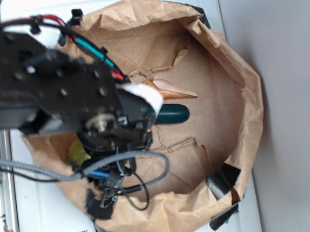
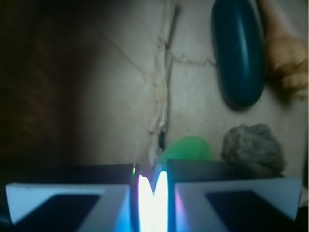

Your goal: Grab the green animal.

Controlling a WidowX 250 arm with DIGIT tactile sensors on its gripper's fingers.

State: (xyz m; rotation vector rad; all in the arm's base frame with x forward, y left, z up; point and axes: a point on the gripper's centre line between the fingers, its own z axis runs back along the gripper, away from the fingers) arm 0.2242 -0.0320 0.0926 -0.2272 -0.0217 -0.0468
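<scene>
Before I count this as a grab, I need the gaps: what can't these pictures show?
- Green animal: wrist view shows only a sliver above the gripper; its lower part is hidden.
- Exterior view: the arm hides the gripper, leaving a yellow-green patch.
- Jaw state: glare in the wrist view.
- Brown rock: partly hidden by the fingers.

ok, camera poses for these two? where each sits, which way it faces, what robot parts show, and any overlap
Exterior: overhead, looking straight down into the paper-lined bin; the black arm and its cables cover the left half.
Wrist: on the arm, just behind the gripper, facing down at the bin floor; both fingers fill the bottom edge, almost closed.
Shared: the dark green capsule and the green animal.
</scene>
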